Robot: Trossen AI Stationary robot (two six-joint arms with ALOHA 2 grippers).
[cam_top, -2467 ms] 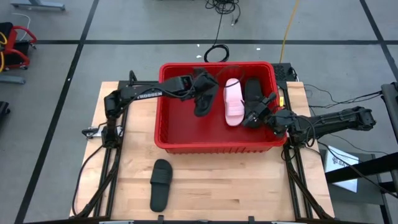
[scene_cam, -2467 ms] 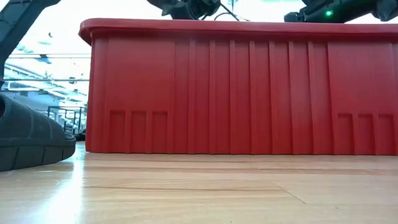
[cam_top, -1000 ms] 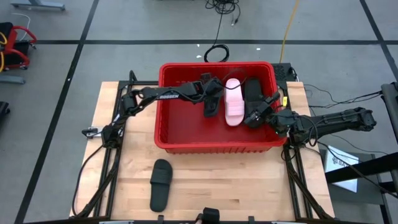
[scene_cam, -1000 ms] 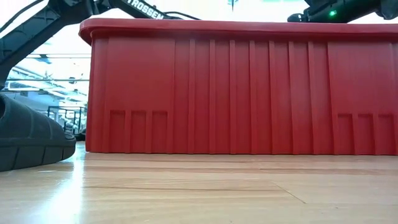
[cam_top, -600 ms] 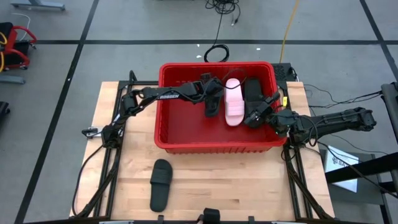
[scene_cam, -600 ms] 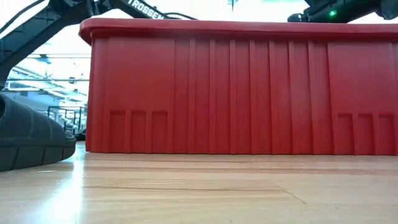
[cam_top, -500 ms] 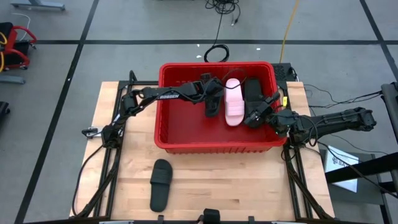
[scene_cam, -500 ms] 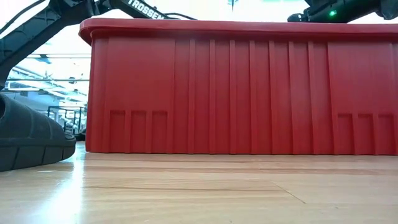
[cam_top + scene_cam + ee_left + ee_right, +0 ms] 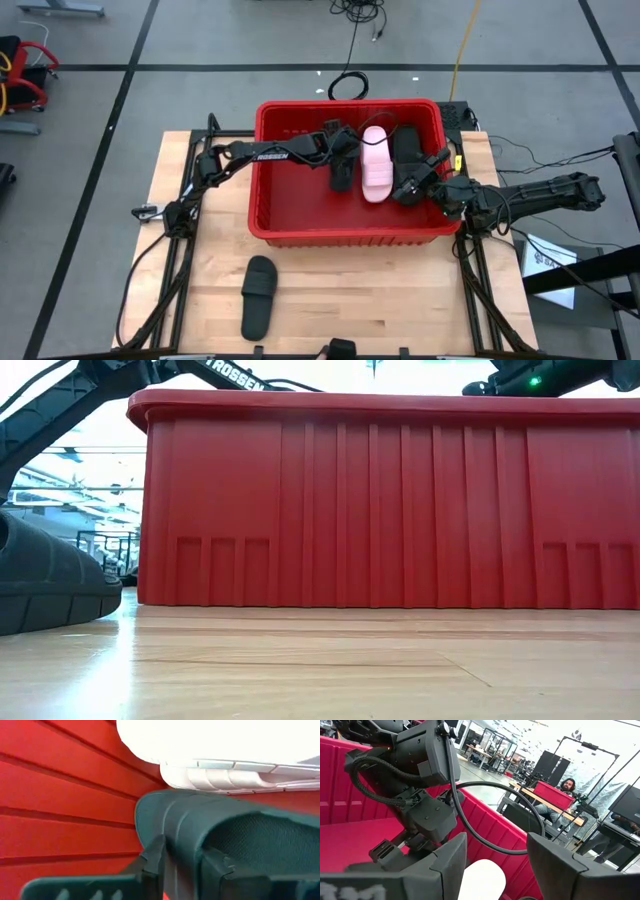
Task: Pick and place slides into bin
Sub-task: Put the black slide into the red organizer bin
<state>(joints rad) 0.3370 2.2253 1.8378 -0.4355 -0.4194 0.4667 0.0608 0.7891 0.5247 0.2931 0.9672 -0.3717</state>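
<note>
Sitting inside the big bright red ribbed plastic bin [image 9: 300, 215]: one matte black slide sandal [image 9: 342, 172] under the left gripper [image 9: 338, 152], one pale pink slide sandal [image 9: 375, 163] just beside it, and another black slide sandal [image 9: 405, 150] against the right-hand wall; bin stands at the far middle of the light wooden table [image 9: 400, 290].
Left wrist view shows the left gripper's fingers [image 9: 155, 862] straddling the black sandal's edge with the pink sole just behind; whether they clamp it or have let go, I cannot tell.
Right gripper [image 9: 415, 180] reaches in over the bin's right side, beside the second black sandal; right wrist view shows its jaws part open with nothing between them, pink sandal tip below.
One black slide sandal [image 9: 258, 297] lies on the table in front of the bin, well apart from both arms; low view shows its toe [image 9: 45, 585] at the left edge.
Progress, my read: three in, one visibly left out; any other slides aren't in view, so roughly past halfway; next job is likely fetching the table one.
</note>
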